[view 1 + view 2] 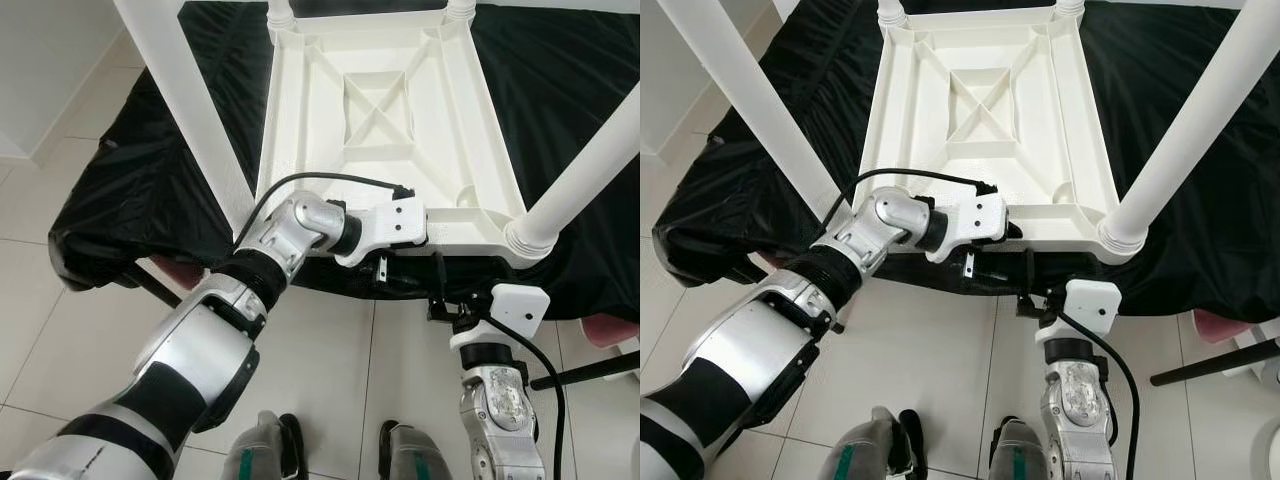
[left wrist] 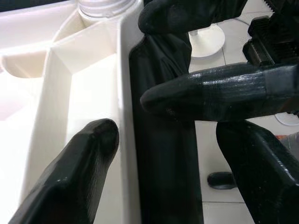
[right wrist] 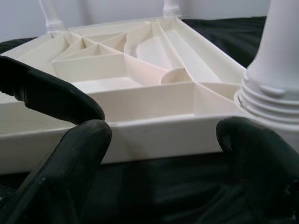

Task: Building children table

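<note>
On a black cloth (image 1: 120,180), in the left eye view, the white table (image 1: 380,110) lies upside down with its legs up and their tops cut off. At its near edge the left gripper (image 1: 385,262) is half hidden by its mount; the right gripper (image 1: 438,290) waits just to its right. The left wrist view shows one left finger (image 2: 79,177) inside the rim and another outside, spread astride it. In the right wrist view, spread right fingers (image 3: 70,168) face the near rim and the threaded leg base (image 3: 271,102).
</note>
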You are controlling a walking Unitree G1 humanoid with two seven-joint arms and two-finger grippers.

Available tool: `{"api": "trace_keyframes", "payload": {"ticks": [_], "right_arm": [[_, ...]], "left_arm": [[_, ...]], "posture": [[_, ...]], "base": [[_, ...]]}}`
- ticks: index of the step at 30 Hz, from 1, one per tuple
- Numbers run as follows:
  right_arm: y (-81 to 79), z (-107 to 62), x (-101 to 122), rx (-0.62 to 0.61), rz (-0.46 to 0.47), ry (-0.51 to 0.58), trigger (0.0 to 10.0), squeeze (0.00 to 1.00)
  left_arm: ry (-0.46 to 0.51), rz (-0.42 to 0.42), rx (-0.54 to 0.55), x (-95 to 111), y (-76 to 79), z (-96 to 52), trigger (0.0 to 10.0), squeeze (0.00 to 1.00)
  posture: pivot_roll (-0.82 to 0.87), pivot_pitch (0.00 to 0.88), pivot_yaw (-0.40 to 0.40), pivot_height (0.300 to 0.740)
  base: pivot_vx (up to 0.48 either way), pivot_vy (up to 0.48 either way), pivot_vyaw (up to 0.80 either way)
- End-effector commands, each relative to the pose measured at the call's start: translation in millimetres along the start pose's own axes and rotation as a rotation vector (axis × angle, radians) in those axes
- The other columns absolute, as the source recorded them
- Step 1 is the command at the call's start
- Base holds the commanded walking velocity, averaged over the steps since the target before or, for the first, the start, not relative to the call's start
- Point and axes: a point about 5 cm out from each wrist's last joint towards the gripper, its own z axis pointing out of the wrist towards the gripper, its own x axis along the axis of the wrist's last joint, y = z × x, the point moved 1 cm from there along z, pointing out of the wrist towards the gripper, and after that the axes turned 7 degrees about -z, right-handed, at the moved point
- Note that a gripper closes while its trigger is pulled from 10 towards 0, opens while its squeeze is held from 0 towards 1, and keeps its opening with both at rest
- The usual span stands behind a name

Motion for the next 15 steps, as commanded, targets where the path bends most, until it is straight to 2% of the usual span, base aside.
{"api": "trace_keyframes", "payload": {"ticks": [1, 3, 4, 5, 6, 12, 13, 14, 15], "right_arm": [[-2.2, -4.3, -8, 0.011, 0.007, -0.043, 10.0, 0.00], [-2.2, -4.3, -8, 0.011, 0.007, -0.043, 10.0, 0.00], [-2.9, -2.6, -8, 0.019, 0.009, -0.040, 10.0, 0.00], [-2.9, -2.6, -8, 0.019, 0.009, -0.040, 10.0, 0.00], [-4.0, 2.1, -9, 0.037, 0.012, -0.035, 10.0, 0.00], [-5.6, 5.3, -9, 0.052, 0.013, -0.030, 10.0, 0.00], [-6.4, 6.4, -8, 0.055, 0.016, -0.026, 10.0, 0.00], [-6.4, 6.4, -8, 0.055, 0.016, -0.026, 10.0, 0.00], [-7.0, 7.4, -8, 0.058, 0.018, -0.024, 10.0, 0.00]], "left_arm": [[0.022, 0.014, -0.111, 6, 6.4, -2.8, 10.0, 0.00], [0.022, 0.014, -0.111, 6, 6.4, -2.8, 10.0, 0.00], [0.073, 0.038, -0.092, 17, 7.6, -10.1, 10.0, 0.00], [0.073, 0.038, -0.092, 17, 7.6, -10.1, 10.0, 0.00], [0.172, 0.075, -0.036, 35, 17.0, -27.7, 10.0, 0.00], [0.226, 0.051, 0.029, 42, 25.3, -34.3, 10.0, 0.00], [0.260, 0.028, 0.095, 44, 26.9, -34.8, 10.0, 0.00], [0.260, 0.028, 0.095, 44, 26.9, -34.8, 10.0, 0.00], [0.305, 0.005, 0.205, 47, 27.3, -36.3, 10.0, 0.00]], "posture": [[-0.07, 0.166, 0.123, 0.740], [-0.07, 0.166, 0.123, 0.740], [-0.06, 0.164, 0.117, 0.740], [-0.06, 0.164, 0.117, 0.740], [-0.03, 0.161, 0.107, 0.740], [-0.03, 0.161, 0.107, 0.740], [-0.03, 0.161, 0.105, 0.740], [-0.03, 0.161, 0.105, 0.740], [-0.03, 0.161, 0.095, 0.740]], "base": [[0.000, 0.000, 0.00], [0.000, 0.000, 0.00], [0.000, 0.000, 0.00], [0.000, 0.000, 0.00], [0.000, 0.000, 0.00], [0.000, 0.000, 0.00], [0.000, 0.000, 0.00], [0.000, 0.000, 0.00], [0.000, 0.000, 0.00]]}}
